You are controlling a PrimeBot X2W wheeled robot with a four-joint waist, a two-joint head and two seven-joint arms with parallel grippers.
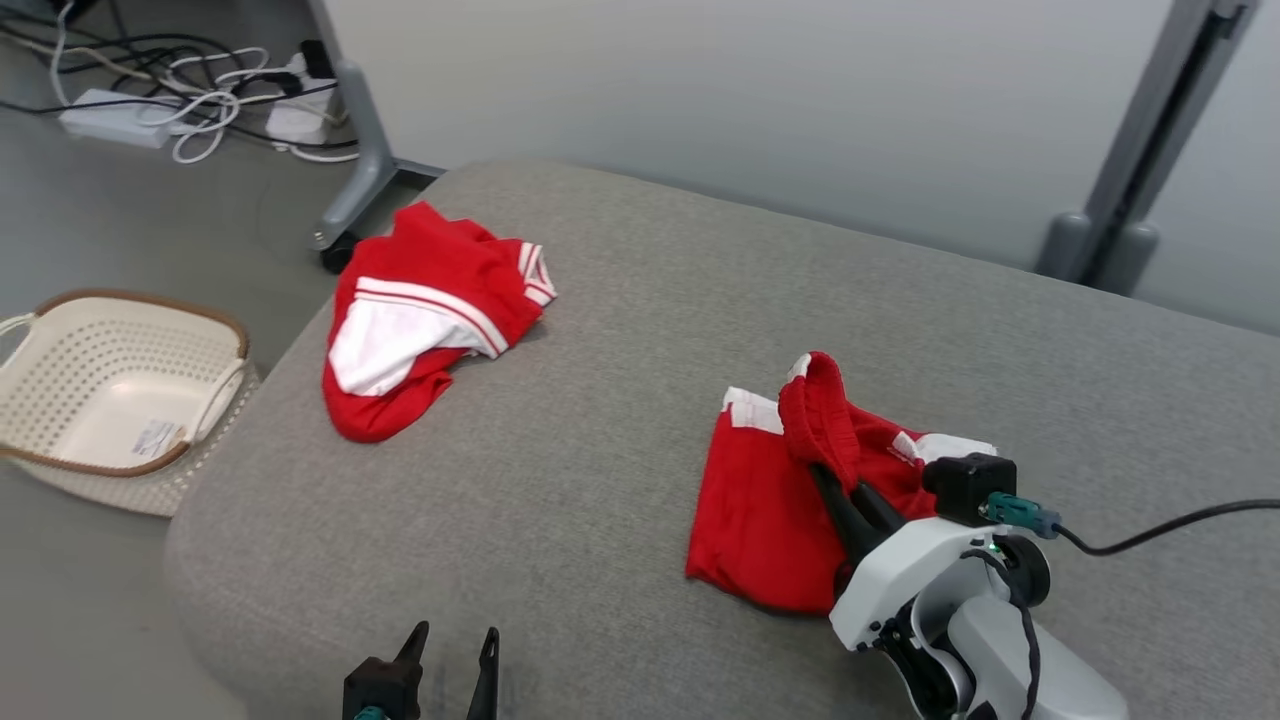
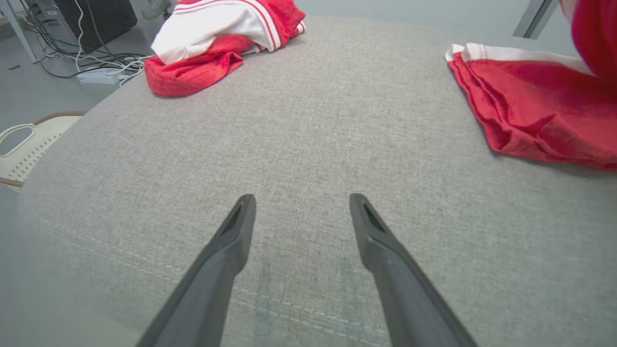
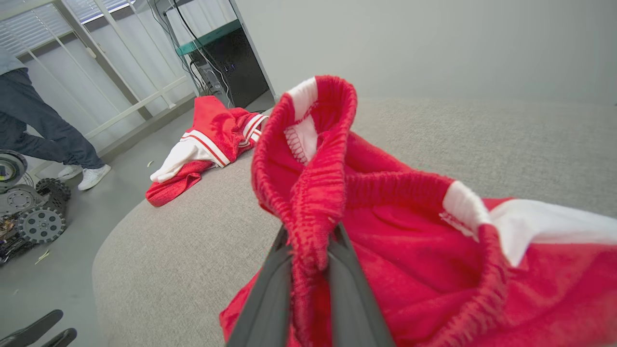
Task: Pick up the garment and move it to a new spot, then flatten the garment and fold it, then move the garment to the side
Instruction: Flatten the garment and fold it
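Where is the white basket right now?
In the head view, the basket sits on the floor at the far left, beside the grey cushion's left edge, with the power strip farther back.

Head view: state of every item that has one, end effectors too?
red shorts, crumpled on the grey cushion, waistband lifted
red-and-white garment, bunched near the cushion's far left edge
laundry basket, upright on the floor, nothing visible inside
left end effector, open, holding nothing
right end effector, shut on the waistband
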